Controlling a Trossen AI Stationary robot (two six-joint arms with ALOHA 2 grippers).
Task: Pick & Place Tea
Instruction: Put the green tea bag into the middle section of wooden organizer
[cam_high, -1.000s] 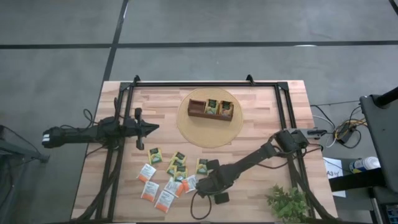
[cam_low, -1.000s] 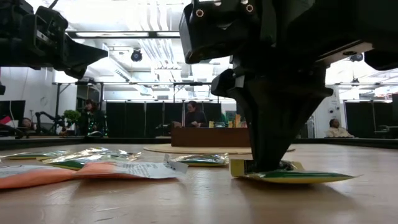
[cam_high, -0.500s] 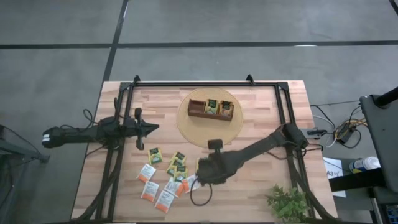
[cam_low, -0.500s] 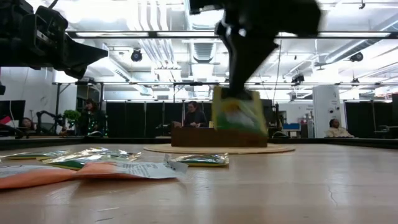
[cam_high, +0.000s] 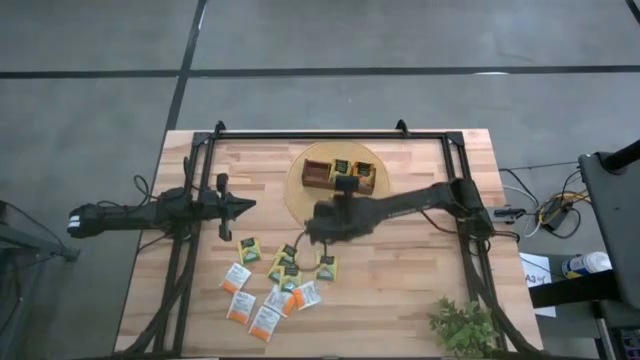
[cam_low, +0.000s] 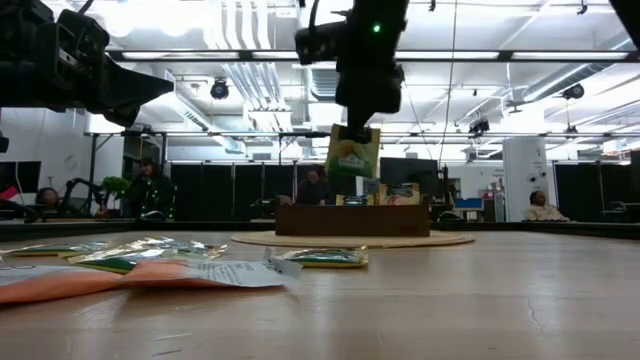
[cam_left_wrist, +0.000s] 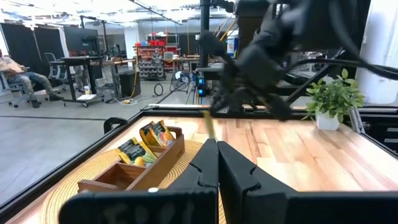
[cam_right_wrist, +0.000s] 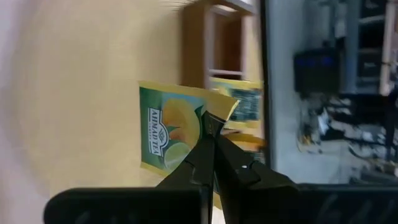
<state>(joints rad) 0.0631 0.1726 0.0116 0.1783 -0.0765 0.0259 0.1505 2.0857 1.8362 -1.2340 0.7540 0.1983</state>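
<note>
Nearest the front edge of the desk (cam_high: 420, 300) lie the loose tea packets (cam_high: 272, 285), a scatter of white-and-orange and yellow-green ones left of centre, some overlapping; a small potted plant (cam_high: 462, 325) stands at the front right corner, well apart from them, and bare wood lies open between the two; in the low view the packets (cam_low: 150, 265) lie flat at the left, with clear board to the right of them.

Just beyond the scatter, the right gripper (cam_high: 318, 225) hangs in the air at the near rim of the round mat (cam_high: 296, 205); its fingers (cam_right_wrist: 211, 155) are clenched on one yellow-green tea packet (cam_right_wrist: 177, 134), which dangles upright below the gripper in the low view (cam_low: 352, 160), clear of the desk; half a second ago the gripper was lower and nearer the front, over the scatter, and a second ago it was pressed down on this packet at the board; it has since swung up and back toward the tray.

Farther back, the wooden tray (cam_high: 340, 173) sits on the mat with packets standing in its middle and right compartments, the left one showing only wood; open desk runs from the mat to the back rail.

The left gripper (cam_high: 238, 205) waits at the left side, above the desk, fingers (cam_left_wrist: 214, 165) pressed together on nothing; unmoved since before.
</note>
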